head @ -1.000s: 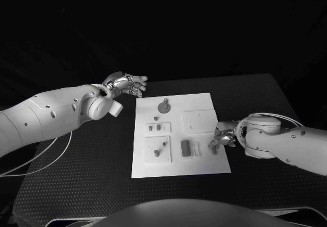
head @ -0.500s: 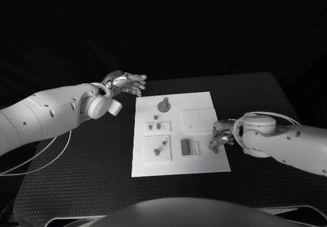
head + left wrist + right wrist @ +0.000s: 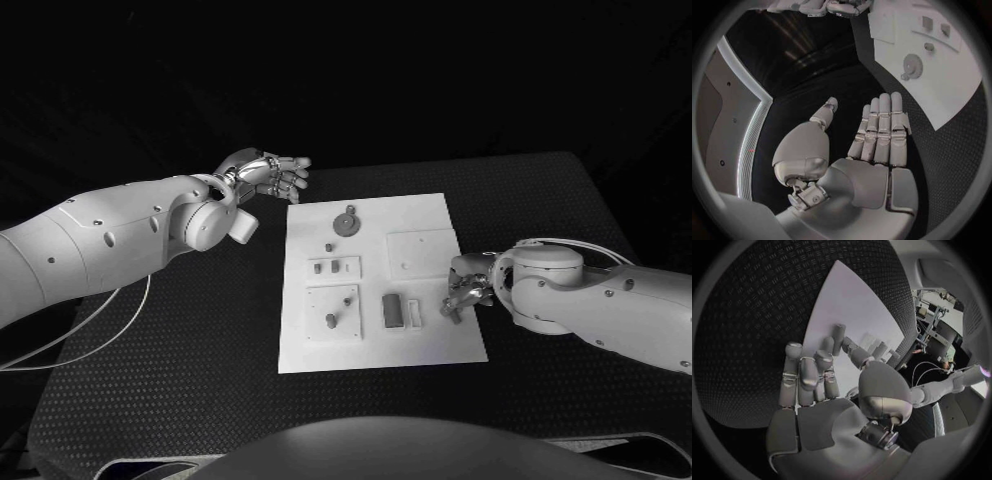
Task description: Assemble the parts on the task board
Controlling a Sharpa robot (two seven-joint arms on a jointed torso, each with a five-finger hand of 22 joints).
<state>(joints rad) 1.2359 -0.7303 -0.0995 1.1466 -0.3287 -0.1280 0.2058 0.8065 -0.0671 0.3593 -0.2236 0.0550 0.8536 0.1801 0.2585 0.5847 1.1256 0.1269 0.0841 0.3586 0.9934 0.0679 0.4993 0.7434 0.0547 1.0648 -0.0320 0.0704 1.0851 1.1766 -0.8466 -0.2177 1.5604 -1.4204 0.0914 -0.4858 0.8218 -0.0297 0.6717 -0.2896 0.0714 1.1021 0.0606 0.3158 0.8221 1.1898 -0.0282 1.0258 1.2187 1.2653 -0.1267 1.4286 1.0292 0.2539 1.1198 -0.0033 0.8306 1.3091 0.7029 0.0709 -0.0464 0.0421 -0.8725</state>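
Note:
The white task board (image 3: pixel 433 345) lies mid-table, also in the left wrist view (image 3: pixel 954 85). On it are a round grey disc (image 3: pixel 346 222) (image 3: pixel 912 65), a small plate with two pegs (image 3: pixel 335 268), a lower plate holding two pegs (image 3: pixel 333 321), and a dark block (image 3: pixel 391 311) beside a white slot (image 3: pixel 415 316). My right hand (image 3: pixel 466 291) hovers at the board's right edge by the slot, pinching a small grey peg (image 3: pixel 837 339) between thumb and finger. My left hand (image 3: pixel 270 176) (image 3: pixel 876 137) floats off the board's far left corner, fingers straight and apart, holding nothing.
A blank square plate (image 3: pixel 423 252) sits on the board just beyond my right hand. Black textured tabletop (image 3: pixel 173 360) surrounds the board on all sides. A white cable (image 3: pixel 108 325) hangs under my left arm.
My right hand and forearm have edged slightly left, further over the board's right edge, with the peg still held. The left hand has stayed put.

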